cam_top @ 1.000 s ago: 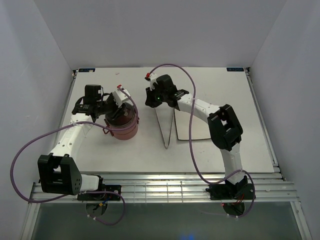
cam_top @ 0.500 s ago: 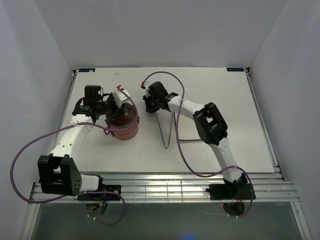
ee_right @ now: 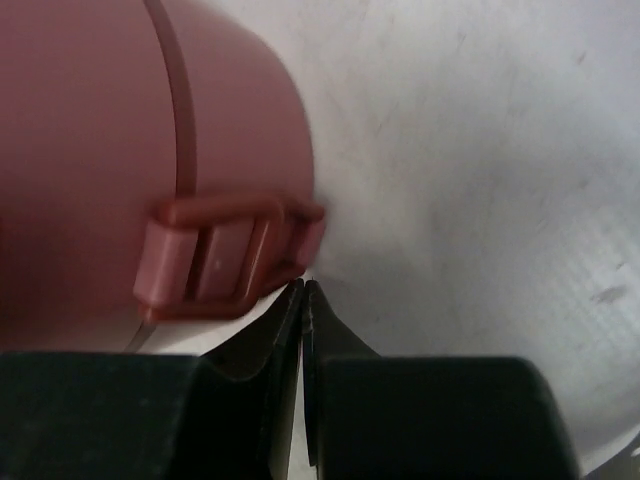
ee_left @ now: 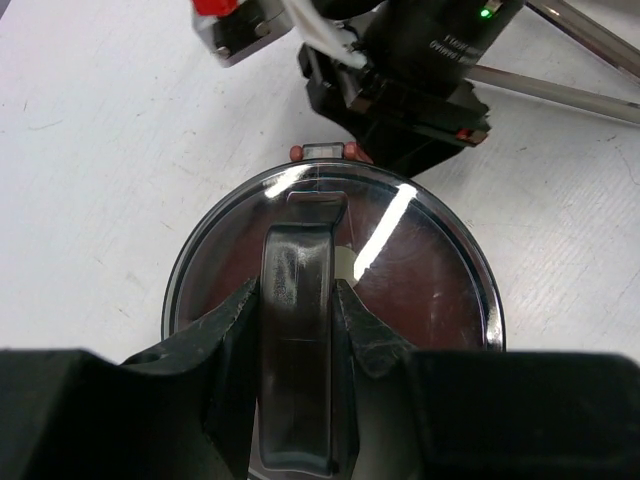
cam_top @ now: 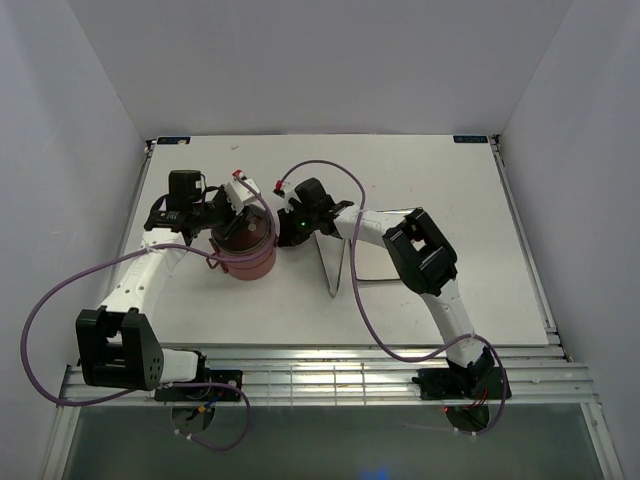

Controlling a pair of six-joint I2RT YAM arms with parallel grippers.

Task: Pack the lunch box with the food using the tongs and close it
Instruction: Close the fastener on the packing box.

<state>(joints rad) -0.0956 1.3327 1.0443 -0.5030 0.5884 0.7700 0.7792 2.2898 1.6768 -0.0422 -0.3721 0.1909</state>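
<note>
Dusty-red lunch box (cam_top: 245, 262) is seen in the top view on the left half of the table (cam_top: 450, 200), roughly midway between far and near edges. The left gripper (cam_top: 232, 212) is set on top of it, and the right gripper (cam_top: 287, 228) is pressed up against its right side. The tongs (cam_top: 333, 265) are laid flat near the table centre, V point toward the near edge, not held by either arm. Blue labels (cam_top: 173, 140) at the far corners are too small to be read. No food is seen in any view; it is judged to be inside already, which can't be verified.

Left wrist: the grey cover (ee_left: 420, 290) is seated on the box, and its handle (ee_left: 297, 300) is pinched between the left fingers (ee_left: 228, 325). One red clasp (ee_left: 325, 151) is seen at the cover's far rim. White print on the right gripper body is too blurred to be read.

Right wrist: the fingertips (ee_right: 270, 340) are pressed together with nothing between them, the tip just under a side clasp, touching or nearly so.

Handling, as a judgement: the shell is stiff and fairly light, and the curved wall is smooth, so a side pinch is expected to slip. The handle is the best hold. The clasp is small and probably snaps over; it is better pushed with closed tips while the box is held down from above.
</note>
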